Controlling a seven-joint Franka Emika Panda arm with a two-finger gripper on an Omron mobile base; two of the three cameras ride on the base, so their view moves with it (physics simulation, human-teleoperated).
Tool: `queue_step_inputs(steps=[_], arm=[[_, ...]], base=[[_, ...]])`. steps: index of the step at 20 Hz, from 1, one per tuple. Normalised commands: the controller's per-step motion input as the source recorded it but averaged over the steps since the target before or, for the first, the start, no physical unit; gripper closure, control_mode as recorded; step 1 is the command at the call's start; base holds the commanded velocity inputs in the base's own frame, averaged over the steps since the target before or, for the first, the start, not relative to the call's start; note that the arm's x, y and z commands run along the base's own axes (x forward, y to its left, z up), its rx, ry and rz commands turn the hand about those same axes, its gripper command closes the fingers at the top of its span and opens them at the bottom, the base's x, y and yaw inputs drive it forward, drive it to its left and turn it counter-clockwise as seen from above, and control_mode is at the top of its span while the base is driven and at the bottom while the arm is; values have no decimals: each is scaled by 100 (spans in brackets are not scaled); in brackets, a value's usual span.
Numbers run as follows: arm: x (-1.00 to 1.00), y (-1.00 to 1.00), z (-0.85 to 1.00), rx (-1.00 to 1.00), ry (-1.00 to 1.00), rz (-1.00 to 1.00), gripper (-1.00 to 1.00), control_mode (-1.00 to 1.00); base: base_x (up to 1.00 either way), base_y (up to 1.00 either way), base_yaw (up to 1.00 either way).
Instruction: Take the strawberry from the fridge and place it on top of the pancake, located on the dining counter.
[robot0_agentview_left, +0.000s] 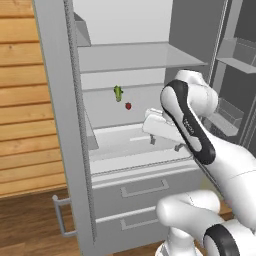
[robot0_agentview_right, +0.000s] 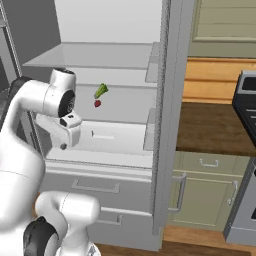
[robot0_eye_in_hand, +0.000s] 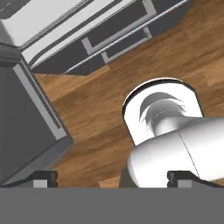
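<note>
Though the fridge (robot0_agentview_left: 60, 125) is already open, the strawberry (robot0_agentview_left: 128, 106) sits untouched on its middle shelf beside a green item (robot0_agentview_left: 118, 93), the pincer (robot0_agentview_left: 165, 144) is spread wide, empty, lower down, so grasp, carry and placing remain.

A fridge (robot0_agentview_left: 135, 62) shelf carries the strawberry (robot0_agentview_left: 128, 106) beside a green item (robot0_agentview_left: 118, 93).

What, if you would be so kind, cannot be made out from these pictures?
- Whether the strawberry touches the green item: too small in both base views.
- Fridge top: cut off by the frame edge.
- Gripper fingertips: partly hidden by the arm in the left base view.
</note>
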Motion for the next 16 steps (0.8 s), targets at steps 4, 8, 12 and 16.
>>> queue_step_inputs(steps=[4,8,12,16], arm=[[-46,-55,0,-16,-80,27,-100,-100],[-44,-28,2,-15,-49,30,-100,-100],[-50,4,19,-17,-21,33,-100,-100],[-12,13,-2,-7,8,5,-100,-100]], base=[[0,0,0],[0,0,0],[0,0,0],[0,0,0]])
